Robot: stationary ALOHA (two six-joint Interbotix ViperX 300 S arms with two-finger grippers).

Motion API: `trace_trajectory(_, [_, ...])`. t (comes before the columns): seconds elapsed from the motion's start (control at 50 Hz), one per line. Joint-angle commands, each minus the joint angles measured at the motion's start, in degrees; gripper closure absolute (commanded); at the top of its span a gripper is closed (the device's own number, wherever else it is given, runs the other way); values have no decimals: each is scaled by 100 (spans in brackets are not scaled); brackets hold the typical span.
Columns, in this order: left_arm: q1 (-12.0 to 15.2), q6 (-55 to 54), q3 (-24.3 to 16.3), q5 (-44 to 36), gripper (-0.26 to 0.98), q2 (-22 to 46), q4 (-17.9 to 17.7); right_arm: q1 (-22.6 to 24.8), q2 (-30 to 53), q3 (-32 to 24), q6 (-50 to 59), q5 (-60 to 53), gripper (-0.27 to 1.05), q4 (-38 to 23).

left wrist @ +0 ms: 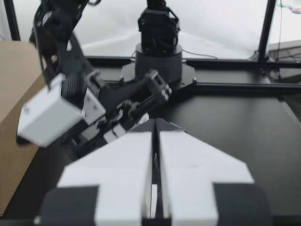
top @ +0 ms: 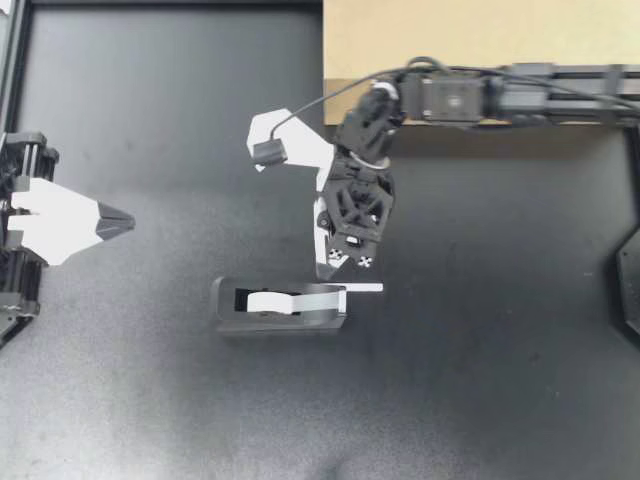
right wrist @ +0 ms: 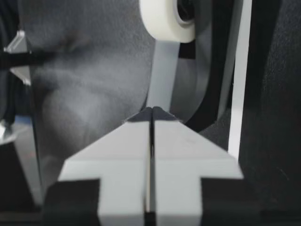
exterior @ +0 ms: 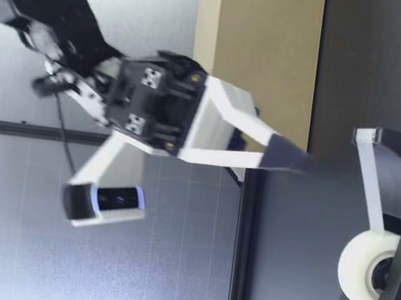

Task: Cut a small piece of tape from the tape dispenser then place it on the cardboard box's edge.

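1. My right gripper reaches in from the far side of the surface and points down at one end of the tape dispenser.
2. Its jaws are pressed together. In the right wrist view, the tips sit at the near end of the tape strip that runs from the roll. They do not grip the strip.
3. From table height, the right gripper's tip hangs just above the dispenser's raised end, with a small gap showing.
4. The dispenser lies flat near the middle of the surface, with the roll seated inside it.
5. The cardboard box stands at the far edge, behind the right arm.
6. My left gripper is well apart from the dispenser, with its jaws pressed together on nothing.
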Motion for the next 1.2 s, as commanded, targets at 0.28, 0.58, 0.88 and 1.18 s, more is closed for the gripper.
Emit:
trace_trajectory(0.28, [0,-9,-18,-53,85,44,-9,-79,334,-571,158,281,36,-62])
trace_trajectory(0.58, [9,-9,9,-53,85,35,-9,-53,519,-563,308,316,37,-26])
trace_trajectory(0.88, [0,-9,18,-53,85,35,-9,123,598,-554,378,369,37,-9])
trace_trajectory(1.18, [9,-18,35,-53,85,35,-9,229,606,-554,457,404,38,26])
